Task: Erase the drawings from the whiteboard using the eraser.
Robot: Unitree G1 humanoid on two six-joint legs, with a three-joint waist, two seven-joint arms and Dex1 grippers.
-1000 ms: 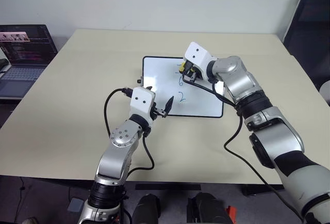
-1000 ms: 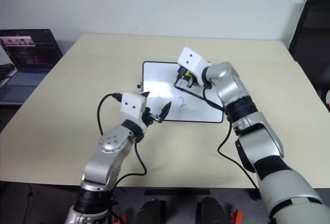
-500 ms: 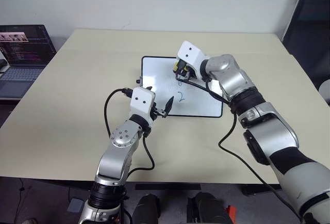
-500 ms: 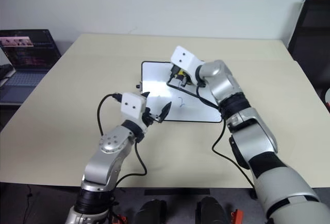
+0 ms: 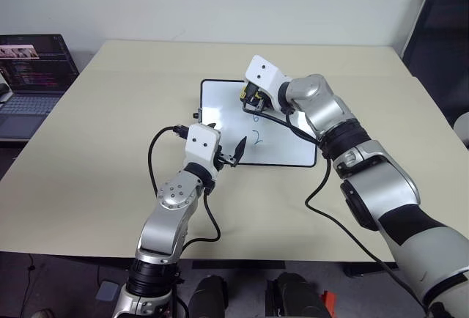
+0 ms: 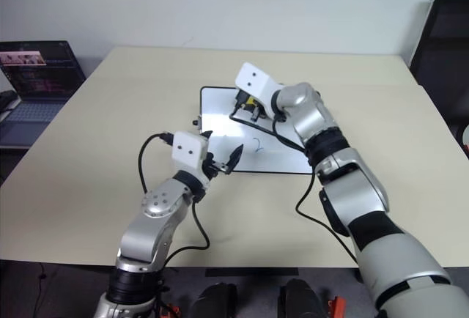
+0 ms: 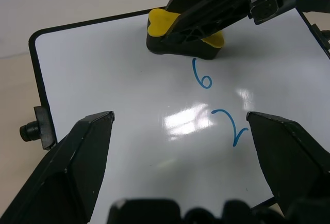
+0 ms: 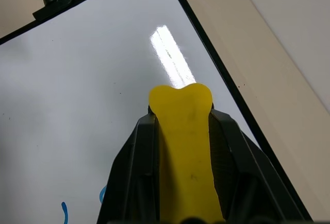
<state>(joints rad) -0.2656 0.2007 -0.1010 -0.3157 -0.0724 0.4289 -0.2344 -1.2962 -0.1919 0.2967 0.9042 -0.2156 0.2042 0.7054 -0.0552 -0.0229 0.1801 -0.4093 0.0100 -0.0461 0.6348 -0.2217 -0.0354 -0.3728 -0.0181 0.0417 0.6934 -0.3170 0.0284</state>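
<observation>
Two blue marker digits point(image 7: 206, 74) remain on the black-framed white whiteboard point(image 5: 220, 113); right end effector point(image 5: 250, 99) clamps the yellow-and-black eraser block point(image 7: 183, 38) above them, left end effector point(image 5: 231, 153) gapes apart.

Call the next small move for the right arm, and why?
Probably drag the eraser back toward the robot, over the "6" and then the "2". The right gripper is shut on the eraser, which sits on the whiteboard just beyond the "6". Both digits are unwiped. The left gripper hangs open at the near edge.
</observation>
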